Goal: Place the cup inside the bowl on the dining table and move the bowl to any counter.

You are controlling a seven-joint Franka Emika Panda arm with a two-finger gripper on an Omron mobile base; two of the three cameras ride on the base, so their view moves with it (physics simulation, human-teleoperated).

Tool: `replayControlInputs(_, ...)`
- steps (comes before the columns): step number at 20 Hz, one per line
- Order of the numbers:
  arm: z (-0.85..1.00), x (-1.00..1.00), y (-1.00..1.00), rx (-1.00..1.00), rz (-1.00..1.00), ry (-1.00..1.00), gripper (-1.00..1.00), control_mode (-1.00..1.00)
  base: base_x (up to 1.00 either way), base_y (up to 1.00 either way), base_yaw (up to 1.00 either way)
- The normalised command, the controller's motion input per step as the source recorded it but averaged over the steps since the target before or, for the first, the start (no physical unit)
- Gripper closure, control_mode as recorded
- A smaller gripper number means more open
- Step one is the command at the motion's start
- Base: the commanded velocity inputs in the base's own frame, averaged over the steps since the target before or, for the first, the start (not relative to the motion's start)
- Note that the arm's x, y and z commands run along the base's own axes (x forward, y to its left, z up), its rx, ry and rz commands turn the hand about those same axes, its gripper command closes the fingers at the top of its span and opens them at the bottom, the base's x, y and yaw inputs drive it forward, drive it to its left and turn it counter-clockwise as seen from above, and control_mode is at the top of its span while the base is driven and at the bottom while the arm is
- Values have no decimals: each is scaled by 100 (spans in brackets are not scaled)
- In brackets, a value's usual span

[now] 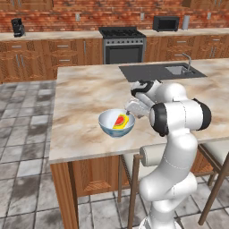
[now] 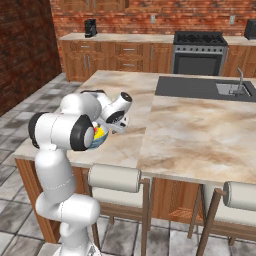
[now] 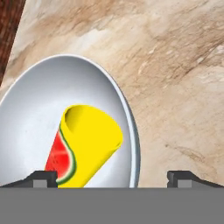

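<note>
Arm (image 2: pixel 65 150): white with dark joints, it rises at 7 o'clock and bends over the near left corner of the bench.
Bench (image 2: pixel 200 130): beige veined marble top on a wooden base.
Bowl (image 2: pixel 100 137): mostly hidden behind the elbow; a blue-grey edge shows, with yellow and red of the cup (image 2: pixel 99 132) inside.
Sink (image 2: pixel 232 89): dark inset with a faucet, at 2 o'clock.
Stools (image 2: pixel 114 178): two padded ones along the near edge.
Stove (image 2: pixel 206 50): at 1 o'clock, against the brick wall.
Coffee machine (image 2: pixel 90 27): at 11 o'clock.
</note>
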Motion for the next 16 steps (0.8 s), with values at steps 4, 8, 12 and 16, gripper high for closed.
replayControlInputs(4, -19, 0, -1, 0, -3, 0, -100, -100, 0, 0, 0)
replayControlInputs(8, -27, 0, -1, 0, -2, 0, -100, -100, 0, 0, 0)
replayControlInputs(12, -34, 2, -1, 0, -1, 0, -100, -100, 0, 0, 0)
replayControlInputs(16, -17, 3, 0, 0, 0, 0, -100, -100, 0, 0, 0)
